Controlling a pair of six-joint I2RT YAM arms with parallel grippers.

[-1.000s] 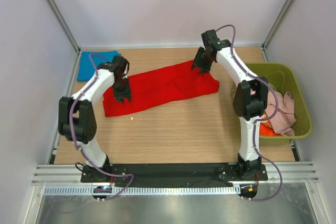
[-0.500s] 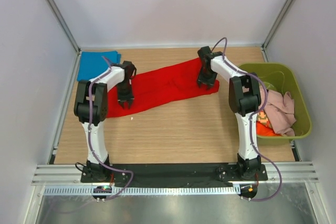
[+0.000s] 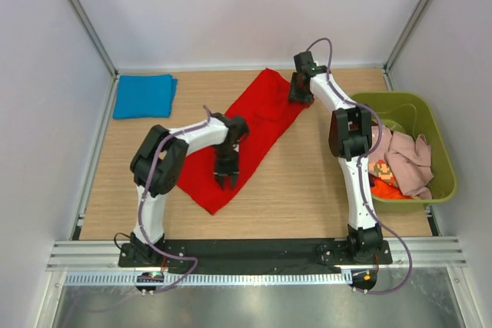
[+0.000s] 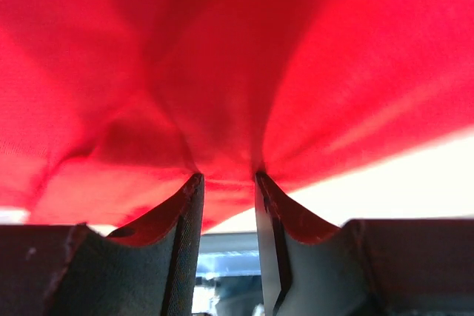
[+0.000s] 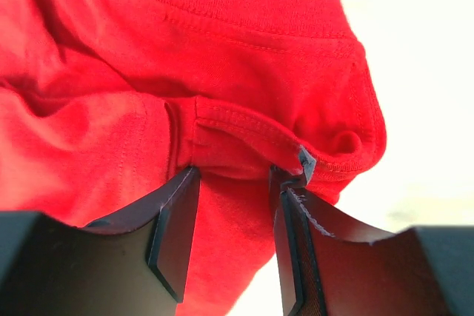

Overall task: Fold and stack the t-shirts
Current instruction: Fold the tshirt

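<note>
The red shirt [image 3: 254, 124] lies spread on the tabletop [image 3: 323, 197] as a long diagonal strip, running from about 7 o'clock of the tabletop centre up to about 1 o'clock near the far edge. The left arm [image 3: 188, 137] reaches across from 9 o'clock to the near end of the strip. The left jaws are part open on the red shirt there, pointing down at it. In the left wrist view the cloth lies across the gap between the two fingers [image 4: 178, 242], and the fabric fans out above them. The right arm [image 3: 332, 94] extends to 1 o'clock. The right jaws are part open at the far end of the red shirt. In the right wrist view a stitched, folded edge of the cloth sits between the parted fingers [image 5: 174, 234], with a ribbed band running across the top of the view. A blue shirt [image 3: 144, 95] lies folded flat at 10 o'clock, well apart from the red shirt. A bin [image 3: 444, 160] stands at 3 o'clock, at the right edge of the tabletop. It holds a crumpled pink shirt [image 3: 411, 160], an orange shirt [image 3: 392, 192] partly under the pink one, and a print shirt [image 3: 377, 170] beside the right arm.
</note>
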